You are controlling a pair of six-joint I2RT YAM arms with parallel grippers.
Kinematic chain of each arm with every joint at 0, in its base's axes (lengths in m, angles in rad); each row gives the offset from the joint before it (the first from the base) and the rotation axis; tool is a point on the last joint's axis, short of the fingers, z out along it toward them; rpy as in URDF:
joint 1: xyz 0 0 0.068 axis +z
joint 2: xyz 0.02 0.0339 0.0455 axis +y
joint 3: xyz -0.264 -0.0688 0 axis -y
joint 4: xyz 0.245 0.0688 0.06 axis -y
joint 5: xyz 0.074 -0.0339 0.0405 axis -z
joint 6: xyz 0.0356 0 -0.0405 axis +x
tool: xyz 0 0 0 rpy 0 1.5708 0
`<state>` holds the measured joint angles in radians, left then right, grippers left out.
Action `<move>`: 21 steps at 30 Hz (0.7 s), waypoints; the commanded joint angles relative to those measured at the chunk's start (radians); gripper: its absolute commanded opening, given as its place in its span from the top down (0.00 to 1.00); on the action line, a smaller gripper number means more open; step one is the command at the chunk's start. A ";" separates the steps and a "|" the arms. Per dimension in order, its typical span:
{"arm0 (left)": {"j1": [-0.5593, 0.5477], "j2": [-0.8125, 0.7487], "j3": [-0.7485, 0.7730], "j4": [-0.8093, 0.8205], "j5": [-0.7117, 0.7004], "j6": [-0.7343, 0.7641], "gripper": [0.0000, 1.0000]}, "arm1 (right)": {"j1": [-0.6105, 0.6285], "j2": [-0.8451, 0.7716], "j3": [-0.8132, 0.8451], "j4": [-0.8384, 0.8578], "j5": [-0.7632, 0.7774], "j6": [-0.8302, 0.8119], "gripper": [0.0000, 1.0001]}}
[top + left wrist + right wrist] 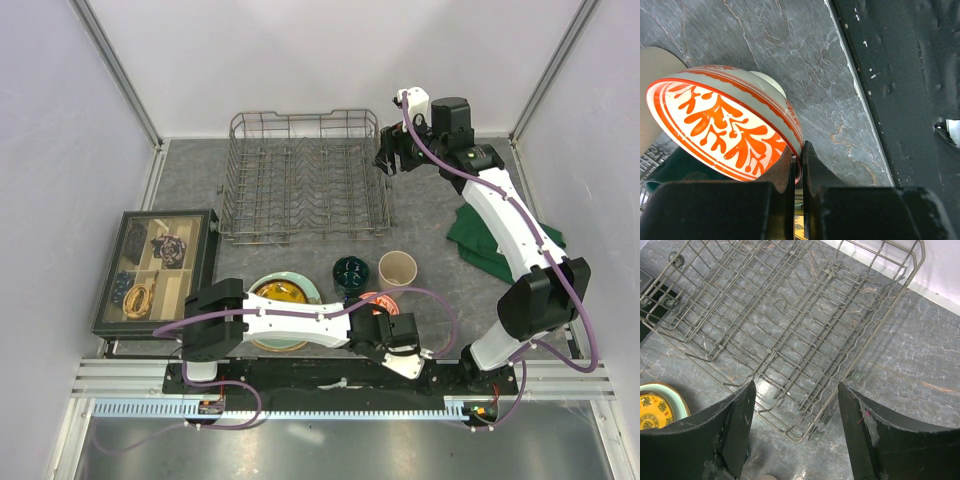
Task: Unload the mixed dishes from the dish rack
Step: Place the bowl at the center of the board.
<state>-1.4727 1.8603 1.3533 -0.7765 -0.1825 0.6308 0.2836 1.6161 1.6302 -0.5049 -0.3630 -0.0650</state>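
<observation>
The left jaws (pixel 799 161) are pinched tight on the rim of the red-and-white bowl (pixel 725 132). The next move turns on that grip. From above, the bowl is at about 1 o'clock from the jaws, right next to them and close to the near edge of the bench (pixel 200 180). The bowl is tipped up on its side, so its open face looks sideways. I cannot tell if it touches the bench. I think it must be laid flat and set down before the jaws let go, or it may roll. The left arm is the one for this job. The right arm is far away.

The dish rack (pixel 300 180) has nothing in it. The right jaws (pixel 795 390) are wide apart and hold nothing. They hang by the rack's far right corner, at about 2 o'clock from its middle.

The dark green mug (pixel 352 270) and the tall beige cup (pixel 397 268) stand side by side at 5 o'clock from the rack. The cup looks empty. The small yellow plate (pixel 280 291) lies on the pale-green plate (pixel 312 290) at 6 o'clock, partly under the left arm. The dark tray (pixel 165 213) at 8 o'clock has small things in its boxes.
</observation>
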 commanded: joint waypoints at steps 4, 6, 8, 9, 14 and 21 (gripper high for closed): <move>-0.009 0.011 0.033 0.039 -0.046 0.043 0.98 | -0.006 -0.030 -0.001 0.029 -0.024 0.008 0.26; -0.012 0.014 0.032 0.036 -0.052 0.043 0.98 | -0.006 -0.028 -0.001 0.026 -0.027 0.010 0.26; -0.014 0.022 0.032 0.033 -0.055 0.041 0.98 | -0.006 -0.028 -0.001 0.028 -0.027 0.010 0.26; -0.015 0.023 0.030 0.029 -0.055 0.037 0.98 | -0.007 -0.027 -0.003 0.029 -0.027 0.010 0.26; -0.018 0.030 0.026 0.031 -0.057 0.024 0.99 | -0.007 -0.025 -0.001 0.029 -0.030 0.011 0.26; -0.029 0.036 0.029 0.029 -0.057 0.017 0.90 | -0.008 -0.024 -0.006 0.028 -0.033 0.013 0.26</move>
<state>-1.4864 1.8885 1.3533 -0.7738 -0.2180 0.6327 0.2817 1.6161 1.6287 -0.5049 -0.3706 -0.0631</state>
